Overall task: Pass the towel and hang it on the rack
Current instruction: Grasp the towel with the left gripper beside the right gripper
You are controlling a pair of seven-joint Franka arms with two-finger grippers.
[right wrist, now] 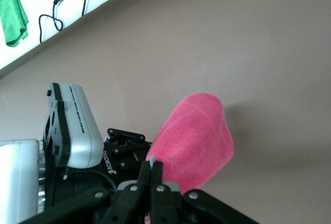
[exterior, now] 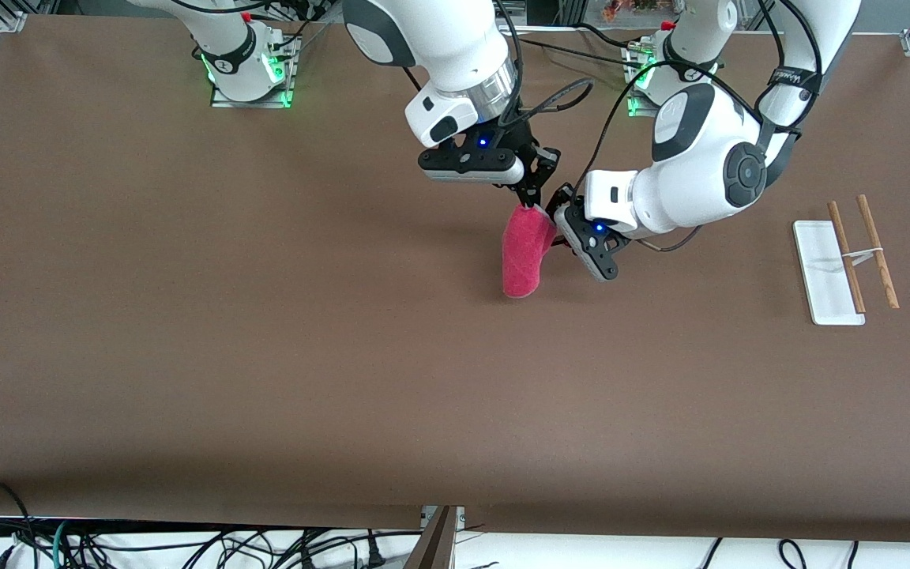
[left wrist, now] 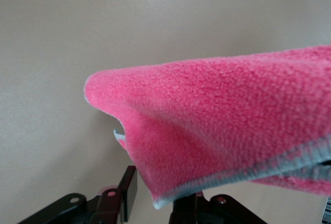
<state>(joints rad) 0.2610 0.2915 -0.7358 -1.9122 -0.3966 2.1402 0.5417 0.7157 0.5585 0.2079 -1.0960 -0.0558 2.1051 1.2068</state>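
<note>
The pink-red towel (exterior: pixel 524 253) hangs over the middle of the brown table, its lower end well above the tabletop. My right gripper (exterior: pixel 532 204) is shut on its top corner; in the right wrist view the fingers (right wrist: pixel 153 168) pinch the grey edging of the towel (right wrist: pixel 196 136). My left gripper (exterior: pixel 556 227) is level with the towel's upper part, on the side toward the left arm's end. In the left wrist view its jaws (left wrist: pixel 155 193) stand apart around the towel's (left wrist: pixel 217 115) grey edge, one finger (left wrist: pixel 128 190) clear of the cloth. The rack (exterior: pixel 818 276) stands at the left arm's end.
The rack's two brown rods (exterior: pixel 846 253) lie parallel over its white base. The arm bases (exterior: pixel 250 71) stand along the table edge farthest from the front camera. Cables (exterior: pixel 186 549) lie below the table's nearest edge. A green cloth (right wrist: pixel 13 12) lies beyond the table's edge.
</note>
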